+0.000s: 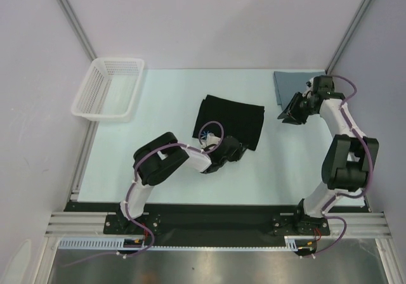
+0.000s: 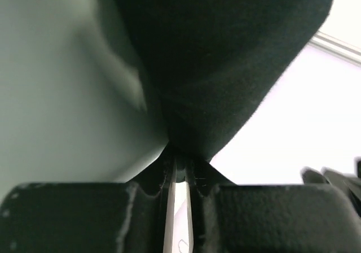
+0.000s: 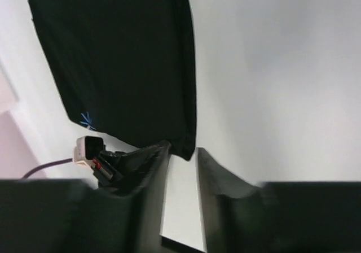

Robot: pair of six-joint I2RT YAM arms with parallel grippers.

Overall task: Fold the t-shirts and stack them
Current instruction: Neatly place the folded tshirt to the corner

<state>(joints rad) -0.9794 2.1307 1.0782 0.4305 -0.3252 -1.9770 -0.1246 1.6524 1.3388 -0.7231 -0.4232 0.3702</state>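
The black t-shirt lies folded mid-table; its blue-white starburst mark shows near one corner. My left gripper sits at the shirt's near right corner. In the left wrist view, black cloth funnels down into that gripper, pinched between nearly closed jaws. The grey-blue t-shirt lies flat at the far right. My right gripper hovers just in front of it, apart from both shirts. Its jaws stand a narrow gap apart, with only bare table between them.
A white mesh basket stands at the far left corner. Frame posts rise at both back corners, and a black rail runs along the near edge by the arm bases. The left arm's purple cable loops over the black shirt's near edge.
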